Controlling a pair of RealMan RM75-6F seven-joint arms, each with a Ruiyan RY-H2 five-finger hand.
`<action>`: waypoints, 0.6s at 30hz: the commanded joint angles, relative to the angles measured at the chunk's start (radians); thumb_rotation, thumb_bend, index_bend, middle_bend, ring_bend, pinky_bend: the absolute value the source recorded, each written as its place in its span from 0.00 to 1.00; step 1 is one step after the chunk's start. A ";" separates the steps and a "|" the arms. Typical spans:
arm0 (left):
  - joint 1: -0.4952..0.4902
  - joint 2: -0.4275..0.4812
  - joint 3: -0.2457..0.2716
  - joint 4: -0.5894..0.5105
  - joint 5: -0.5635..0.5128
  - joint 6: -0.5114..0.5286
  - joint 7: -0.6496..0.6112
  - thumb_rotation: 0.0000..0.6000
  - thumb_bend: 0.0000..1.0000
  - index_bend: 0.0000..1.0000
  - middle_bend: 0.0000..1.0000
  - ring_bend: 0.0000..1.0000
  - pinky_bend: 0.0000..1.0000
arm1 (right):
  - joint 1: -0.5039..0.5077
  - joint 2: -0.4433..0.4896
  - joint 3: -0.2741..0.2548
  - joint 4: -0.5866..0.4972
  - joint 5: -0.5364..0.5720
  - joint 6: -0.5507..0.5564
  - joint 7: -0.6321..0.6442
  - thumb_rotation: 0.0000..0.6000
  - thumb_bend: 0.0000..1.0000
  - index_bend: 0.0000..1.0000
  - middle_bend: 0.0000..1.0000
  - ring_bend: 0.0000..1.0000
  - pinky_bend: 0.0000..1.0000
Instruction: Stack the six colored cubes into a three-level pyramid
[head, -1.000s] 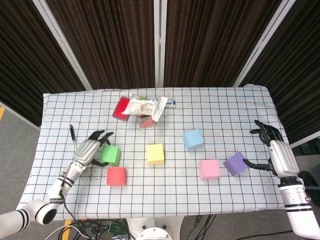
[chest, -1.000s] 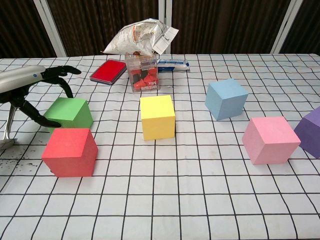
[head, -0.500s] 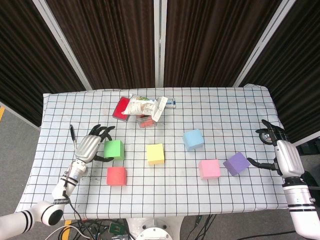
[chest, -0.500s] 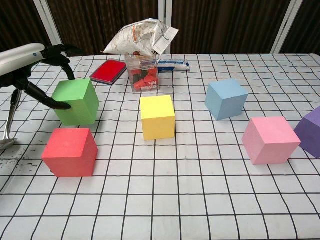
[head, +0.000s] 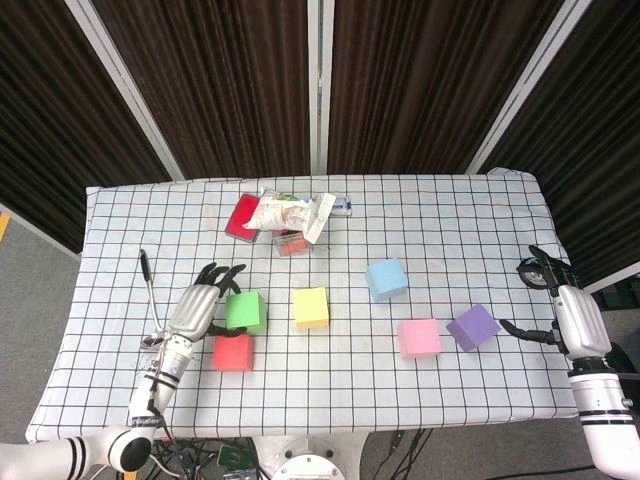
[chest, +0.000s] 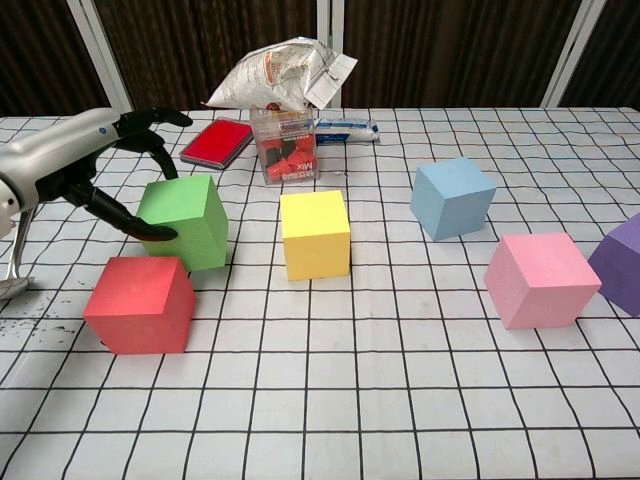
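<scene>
Both views are bright and evenly lit from above, with no glare on the checked cloth of the worktop (head: 450, 230). Shadows are soft and short: a faint one lies under the green cube (chest: 184, 221) in the chest view. The dark curtains (head: 240, 80) behind stay nearly black. Focus is sharp throughout; grid lines bend slightly toward the chest view's edges.

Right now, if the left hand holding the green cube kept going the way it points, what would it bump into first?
Likely the yellow cube: the left hand carries the green cube toward it, though depth is unclear.
</scene>
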 joint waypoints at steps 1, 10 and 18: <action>0.004 -0.045 0.000 0.034 0.015 0.025 -0.002 1.00 0.09 0.11 0.50 0.12 0.04 | -0.008 -0.009 -0.004 0.006 0.003 -0.002 0.011 1.00 0.05 0.00 0.25 0.05 0.00; -0.022 -0.113 -0.011 0.091 -0.006 -0.001 0.039 1.00 0.09 0.11 0.50 0.12 0.04 | -0.042 -0.024 -0.001 0.020 0.000 0.023 0.044 1.00 0.05 0.00 0.25 0.05 0.00; -0.047 -0.142 -0.032 0.110 -0.036 -0.028 0.079 1.00 0.09 0.11 0.51 0.13 0.04 | -0.059 -0.026 0.007 0.028 0.013 0.022 0.063 1.00 0.05 0.00 0.25 0.05 0.00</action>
